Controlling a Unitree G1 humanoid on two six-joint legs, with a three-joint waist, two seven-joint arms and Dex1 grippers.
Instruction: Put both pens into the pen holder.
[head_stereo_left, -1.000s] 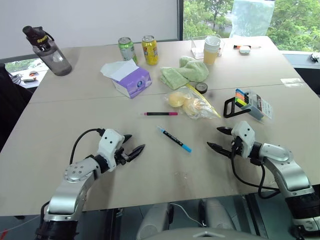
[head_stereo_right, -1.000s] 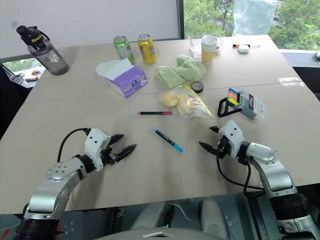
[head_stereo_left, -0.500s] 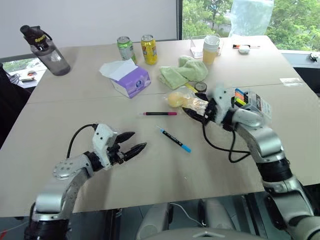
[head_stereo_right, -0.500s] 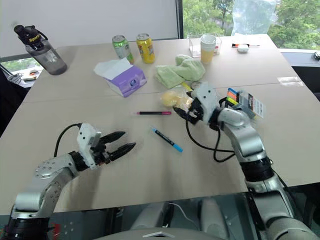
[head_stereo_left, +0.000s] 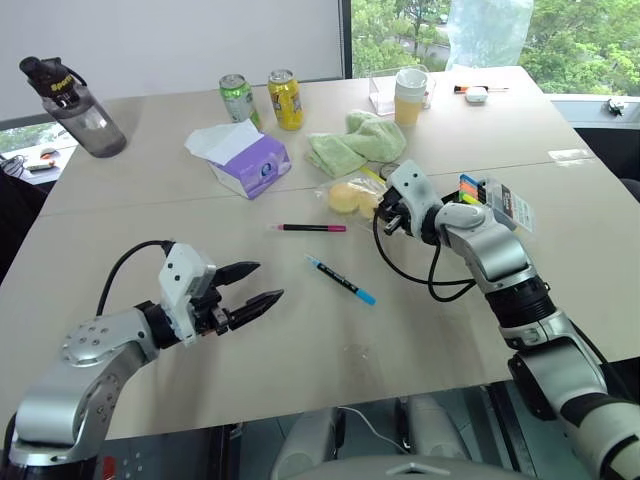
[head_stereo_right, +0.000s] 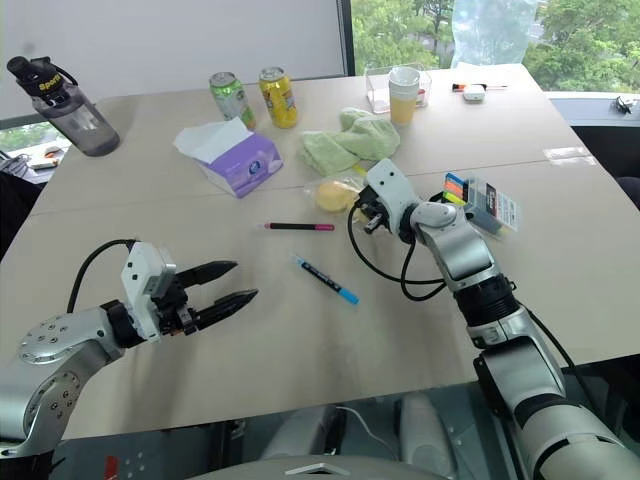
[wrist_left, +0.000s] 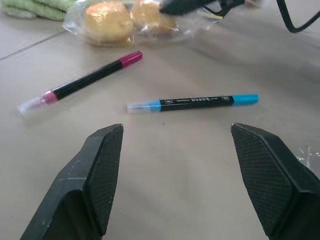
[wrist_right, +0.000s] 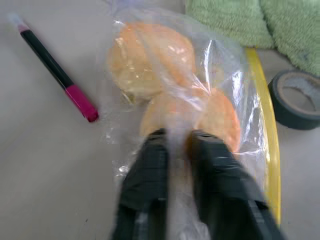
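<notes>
Right wrist view | right gripper (wrist_right: 177, 145) jaws pinch bun bag (wrist_right: 200, 90) (clear plastic)

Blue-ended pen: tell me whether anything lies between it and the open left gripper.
Nothing visible does. The blue-ended pen lies on bare table ahead of the left gripper, whose fingers are spread. The pink-ended pen and bagged buns lie beyond it.
</notes>
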